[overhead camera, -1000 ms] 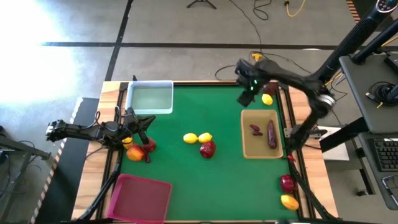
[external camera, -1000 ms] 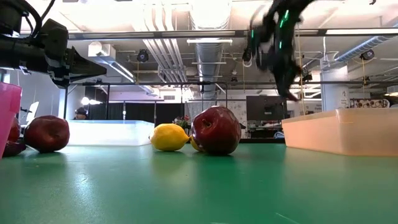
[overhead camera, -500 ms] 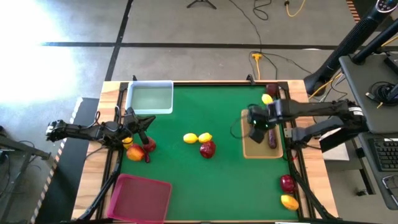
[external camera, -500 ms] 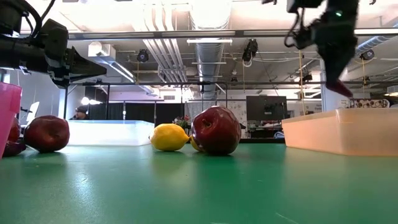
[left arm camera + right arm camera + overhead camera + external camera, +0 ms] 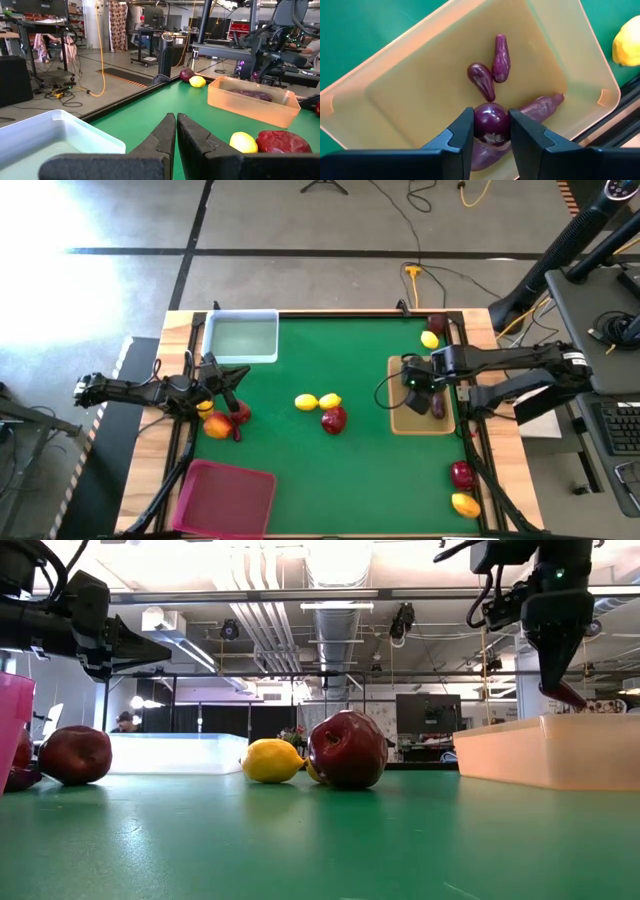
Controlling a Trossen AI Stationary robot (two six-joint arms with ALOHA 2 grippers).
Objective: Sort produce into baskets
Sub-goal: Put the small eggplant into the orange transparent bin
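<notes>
Right wrist view: right gripper (image 5: 490,132) above tan tray (image 5: 385,95), jaws pinching round glossy dark purple piece (image 5: 491,121). Translucent smooth-walled plastic tray with rounded corners; inside, two small teardrop purple pieces (image 5: 488,72) touching, plus one long purple piece (image 5: 540,106). Lemon (image 5: 628,41) on green felt just outside tray. No legible writing or labels anywhere.

High view: left gripper (image 5: 232,375) near clear bin (image 5: 241,337), jaws pressed together. Two lemons (image 5: 317,402) and red apple (image 5: 334,419) mid-table; magenta bin (image 5: 226,499) at near left corner.
</notes>
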